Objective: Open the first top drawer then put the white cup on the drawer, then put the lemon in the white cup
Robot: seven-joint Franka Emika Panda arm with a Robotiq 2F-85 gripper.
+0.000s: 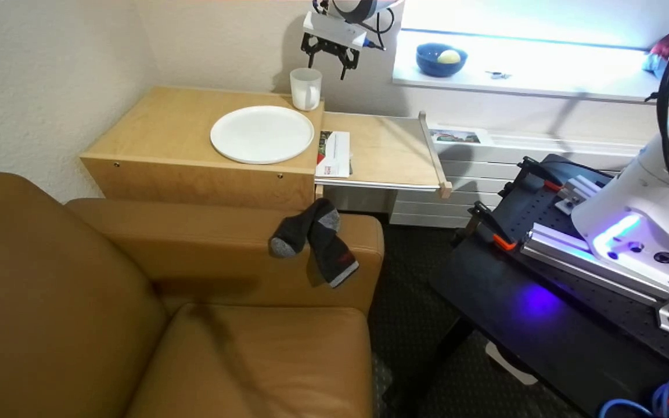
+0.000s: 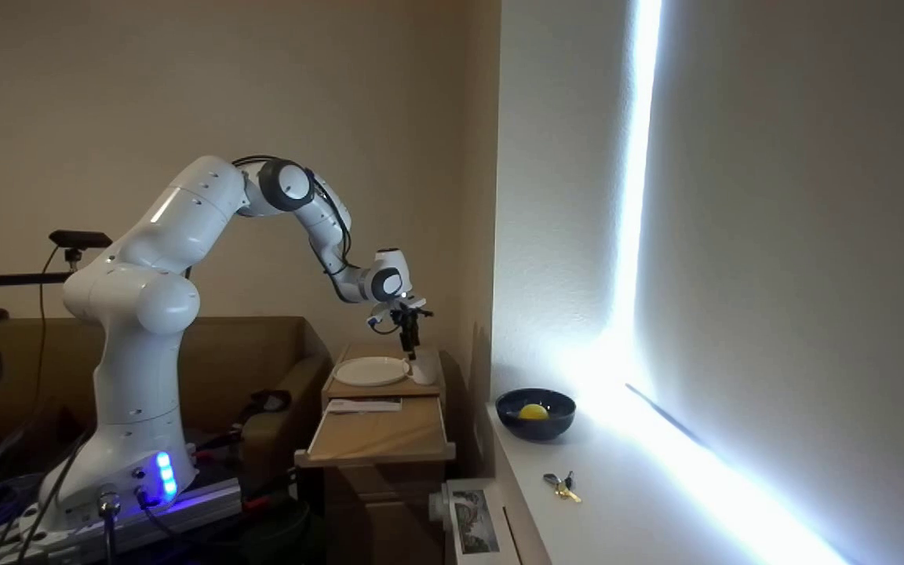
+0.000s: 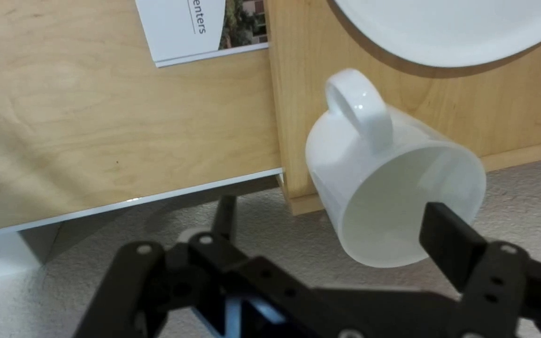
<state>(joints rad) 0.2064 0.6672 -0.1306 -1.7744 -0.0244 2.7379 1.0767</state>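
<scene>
- The first top drawer stands pulled out from the cabinet.
- The gripper, jaws spread wide, holds nothing; whether it touches the white cup, I cannot tell.
- That white cup stands upright on the cabinet, beside the plate.
- The lemon lies in the blue bowl.

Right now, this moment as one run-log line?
drawer: open | cup: upright on cabinet | lemon: in bowl | end effector: open, near cup
</scene>
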